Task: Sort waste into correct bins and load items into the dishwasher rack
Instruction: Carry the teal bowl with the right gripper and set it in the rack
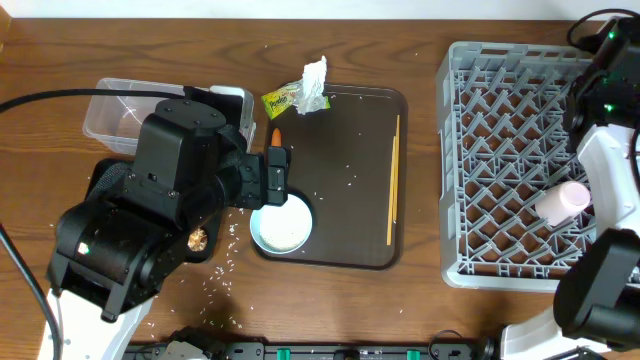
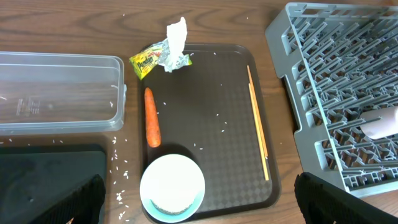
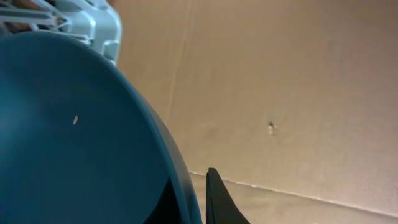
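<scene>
My left gripper is open and empty above the white bowl, which sits on a light blue rim at the brown serving tray's front left. The orange carrot lies just behind the bowl. The yellow-green wrapper and white tissue lie at the tray's back left corner. The chopsticks lie along its right side. My right gripper is shut on the rim of the dark blue dish, over the grey rack. A pink cup lies in the rack.
The clear tub stands left of the brown serving tray, with the black tray in front of it. Rice grains lie scattered between them. A brown food lump shows beside my left arm.
</scene>
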`<action>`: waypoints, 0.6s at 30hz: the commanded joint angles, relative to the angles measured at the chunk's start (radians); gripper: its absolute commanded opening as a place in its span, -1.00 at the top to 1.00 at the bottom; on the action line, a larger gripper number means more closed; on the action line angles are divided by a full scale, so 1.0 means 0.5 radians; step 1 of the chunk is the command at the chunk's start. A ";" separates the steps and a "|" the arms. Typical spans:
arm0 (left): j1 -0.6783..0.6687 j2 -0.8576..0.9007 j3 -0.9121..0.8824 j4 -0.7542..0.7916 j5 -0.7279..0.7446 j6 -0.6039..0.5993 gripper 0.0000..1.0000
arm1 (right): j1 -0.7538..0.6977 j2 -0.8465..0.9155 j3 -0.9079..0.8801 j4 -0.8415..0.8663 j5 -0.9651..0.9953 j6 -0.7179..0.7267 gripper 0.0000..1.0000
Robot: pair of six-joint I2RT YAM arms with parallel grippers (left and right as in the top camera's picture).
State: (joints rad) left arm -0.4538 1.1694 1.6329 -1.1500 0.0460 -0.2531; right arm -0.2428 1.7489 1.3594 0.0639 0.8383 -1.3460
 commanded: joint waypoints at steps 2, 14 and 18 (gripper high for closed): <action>-0.005 -0.014 0.026 -0.032 -0.002 0.034 -0.96 | 0.014 0.061 0.030 0.002 -0.020 -0.042 0.94; -0.005 -0.014 0.026 -0.044 -0.002 0.034 -0.96 | 0.179 0.079 0.030 0.199 0.018 0.235 -0.98; -0.005 -0.014 0.026 -0.057 -0.002 0.034 -0.96 | 0.326 0.048 0.030 0.320 0.088 0.642 -0.99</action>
State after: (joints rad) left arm -0.4538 1.1694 1.6333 -1.1728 0.0460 -0.2531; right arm -0.1364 1.7866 1.3594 0.2157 0.8536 -1.2053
